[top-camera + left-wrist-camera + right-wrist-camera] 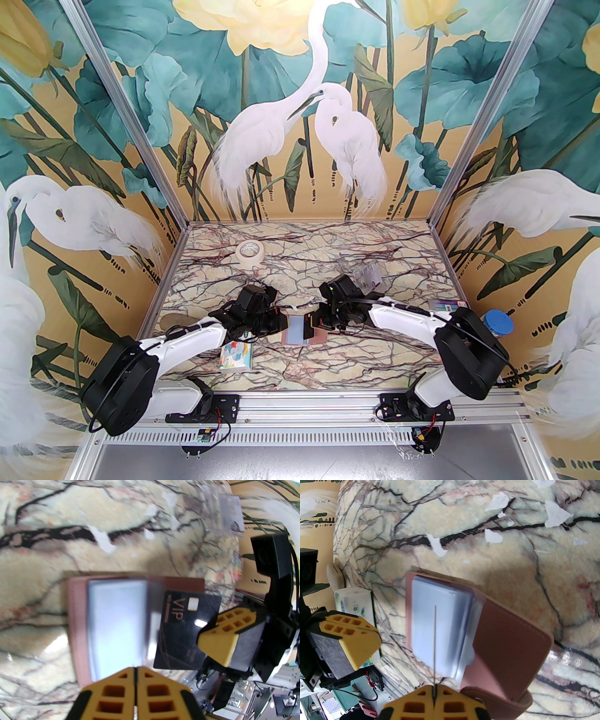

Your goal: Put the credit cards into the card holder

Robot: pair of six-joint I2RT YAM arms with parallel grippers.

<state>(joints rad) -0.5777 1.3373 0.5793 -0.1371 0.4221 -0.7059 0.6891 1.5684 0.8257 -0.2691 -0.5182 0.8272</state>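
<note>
Card (pixel 182 632) stands edgewise over open card holder (pixel 506 639).

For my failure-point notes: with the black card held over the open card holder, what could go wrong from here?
1. The right gripper pinches the black card by one end; it could miss a pale pocket and skid over it.
2. The left gripper is shut at the edge of the card holder; unless that pins it, a push may slide it.
</note>
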